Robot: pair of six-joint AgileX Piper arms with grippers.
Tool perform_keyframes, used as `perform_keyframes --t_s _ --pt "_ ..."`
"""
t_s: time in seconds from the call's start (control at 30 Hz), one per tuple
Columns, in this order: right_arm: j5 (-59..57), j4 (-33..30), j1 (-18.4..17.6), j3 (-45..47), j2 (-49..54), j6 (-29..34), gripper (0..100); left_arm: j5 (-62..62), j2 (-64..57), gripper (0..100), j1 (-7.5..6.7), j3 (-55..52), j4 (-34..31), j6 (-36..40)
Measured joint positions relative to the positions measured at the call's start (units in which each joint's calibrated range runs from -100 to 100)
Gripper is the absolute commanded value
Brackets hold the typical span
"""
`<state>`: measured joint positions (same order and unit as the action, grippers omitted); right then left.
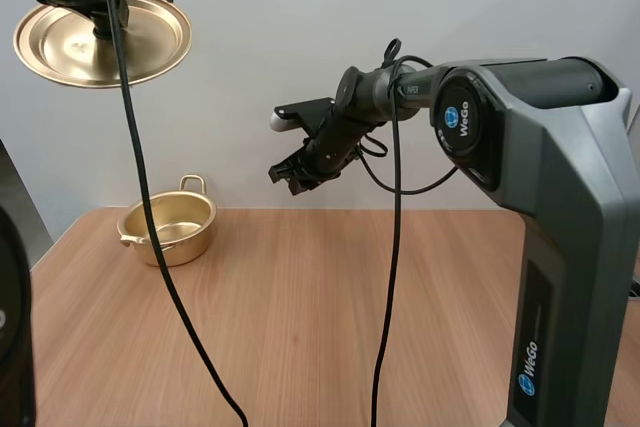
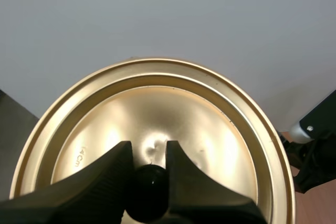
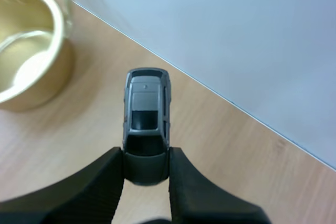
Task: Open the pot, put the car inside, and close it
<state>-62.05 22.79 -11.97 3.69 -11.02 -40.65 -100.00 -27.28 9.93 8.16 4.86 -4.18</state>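
The gold pot (image 1: 168,226) stands open on the table at the far left, and its rim and handle (image 3: 29,51) also show beyond the car. My left gripper (image 1: 105,22) holds the gold lid (image 1: 102,40) high in the air above and left of the pot, fingers pinching the black knob (image 2: 148,191) on the lid (image 2: 157,124). My right gripper (image 1: 292,175) hovers above the table, right of the pot, shut on a small grey toy car (image 3: 146,124). The car's nose points towards the fingers (image 3: 100,187).
The wooden table (image 1: 330,317) stretches from the pot to the right arm's base (image 1: 560,277). A pale wall stands behind the table's far edge. The other arm's gripper (image 2: 315,145) shows beside the lid's rim.
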Motion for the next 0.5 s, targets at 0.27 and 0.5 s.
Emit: perform_keyframes --t_s 0.27,0.5 --pt "-0.1 1.6 -3.1 -0.1 1.4 -2.2 0 0.0 -6.8 0 0.00 -6.5 -7.1 0.4" --pt "5.1 1.6 -6.9 -0.1 1.4 -2.6 0 0.0 -10.3 0 0.00 -7.6 -7.5 0.4"
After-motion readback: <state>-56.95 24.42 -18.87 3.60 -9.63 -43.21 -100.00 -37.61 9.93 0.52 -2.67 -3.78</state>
